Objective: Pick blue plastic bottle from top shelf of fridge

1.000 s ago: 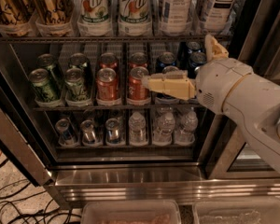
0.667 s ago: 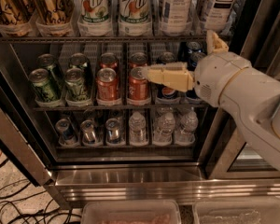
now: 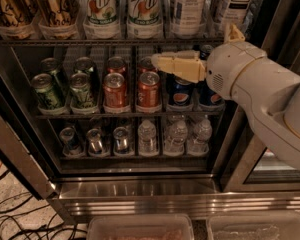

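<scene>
**Pincer raised toward top shelf**

Pincer (image 3: 157,64) has been lifted from can-rack level to just under the top shelf (image 3: 115,42) rail, right of centre. It is fully open. The blue plastic bottle (image 3: 233,6) is seen at upper right, ungrasped. Reach, grip and withdrawal from the fridge (image 3: 140,190) are judged outstanding.

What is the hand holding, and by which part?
Nothing. The hand hangs free before the cans, below the top shelf; the tea bottle stands there untouched.

Claw (image 3: 157,62) matt cream plastic, before can rack (image 3: 125,115); fridge (image 3: 140,189) brushed steel.
</scene>
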Available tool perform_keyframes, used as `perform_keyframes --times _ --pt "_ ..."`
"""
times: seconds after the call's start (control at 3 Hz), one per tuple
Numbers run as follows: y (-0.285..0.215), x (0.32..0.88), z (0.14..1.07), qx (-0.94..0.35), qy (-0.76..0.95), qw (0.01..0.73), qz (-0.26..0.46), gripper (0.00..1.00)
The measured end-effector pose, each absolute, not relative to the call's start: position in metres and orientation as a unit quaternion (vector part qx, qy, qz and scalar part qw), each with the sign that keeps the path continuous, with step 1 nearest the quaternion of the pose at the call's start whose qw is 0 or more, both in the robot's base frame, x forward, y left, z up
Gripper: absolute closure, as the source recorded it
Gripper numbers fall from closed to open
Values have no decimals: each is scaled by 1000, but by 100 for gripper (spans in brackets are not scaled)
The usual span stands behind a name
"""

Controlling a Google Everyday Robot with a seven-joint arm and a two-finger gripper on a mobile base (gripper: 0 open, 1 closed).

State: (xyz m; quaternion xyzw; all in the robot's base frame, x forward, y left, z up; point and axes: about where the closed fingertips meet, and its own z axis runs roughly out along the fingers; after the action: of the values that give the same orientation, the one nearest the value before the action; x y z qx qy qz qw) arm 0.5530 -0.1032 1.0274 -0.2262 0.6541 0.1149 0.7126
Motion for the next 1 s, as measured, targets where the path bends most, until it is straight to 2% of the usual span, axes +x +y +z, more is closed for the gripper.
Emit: perform_keyframes --times 1.0 --pt "-92 548 1044 -211 653 717 119 0"
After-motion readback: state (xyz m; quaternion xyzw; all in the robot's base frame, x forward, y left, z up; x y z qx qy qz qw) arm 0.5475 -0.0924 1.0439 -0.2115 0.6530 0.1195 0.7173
